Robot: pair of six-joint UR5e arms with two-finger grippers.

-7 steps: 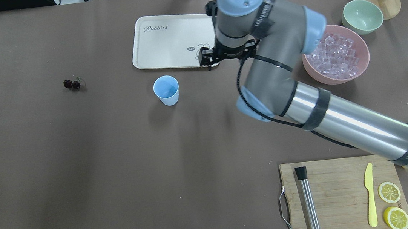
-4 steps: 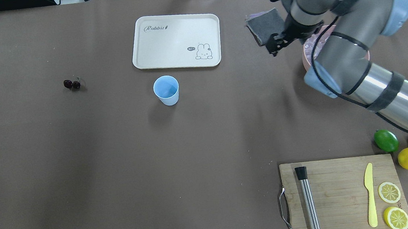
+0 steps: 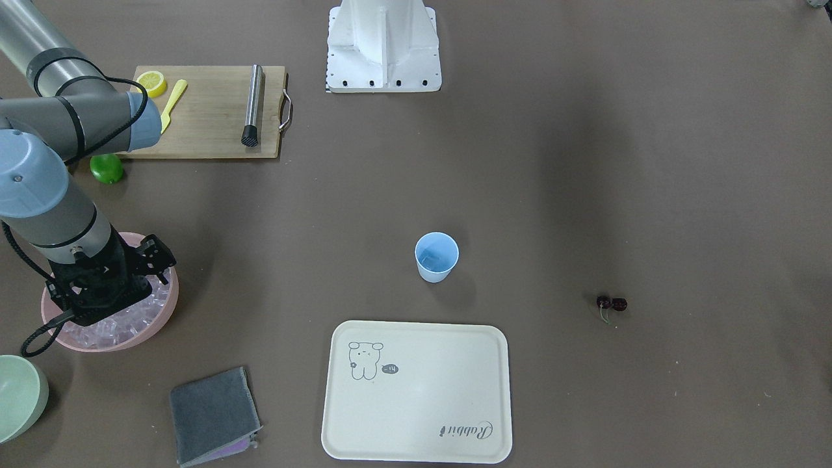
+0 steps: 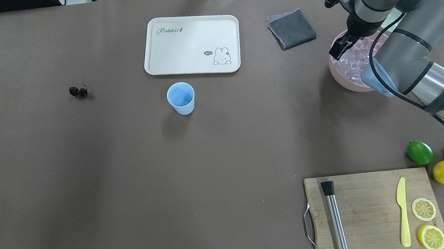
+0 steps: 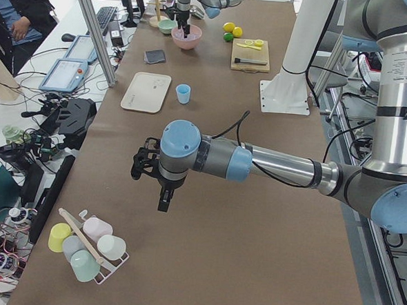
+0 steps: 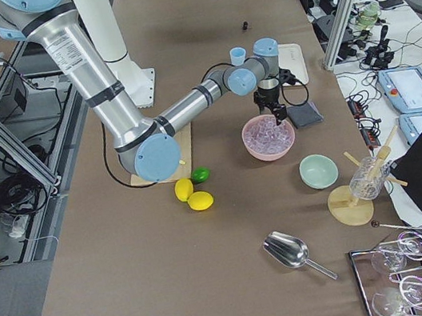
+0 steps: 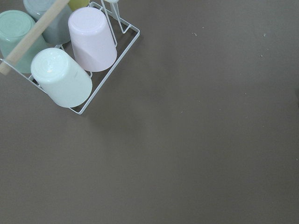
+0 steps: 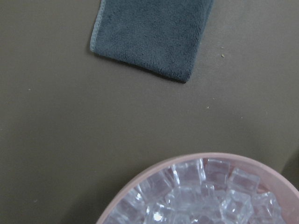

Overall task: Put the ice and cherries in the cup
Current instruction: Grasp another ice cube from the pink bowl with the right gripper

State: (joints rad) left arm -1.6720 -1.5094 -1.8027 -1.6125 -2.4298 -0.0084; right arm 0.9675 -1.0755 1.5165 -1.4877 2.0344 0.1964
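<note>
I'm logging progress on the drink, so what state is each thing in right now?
Small light blue plastic cup: upright, open; contents unclear.
Dark red cherries: on the table, outside the cup.
Clear ice cubes: piled in the wide pink bowl.
Right gripper: over the bowl; open or shut unclear.
Left gripper: above bare table; cannot tell.
Grey cloth: folded, flat.

Right arm (image 4: 406, 35) hides much of the pink bowl (image 4: 338, 77) and ice (image 4: 349, 61) near the table's far right corner. Right gripper (image 4: 339, 50) and left gripper (image 5: 161, 195): finger spacing unreadable. Pale green bowl (image 3: 16, 396): cropped by the frame edge.
</note>
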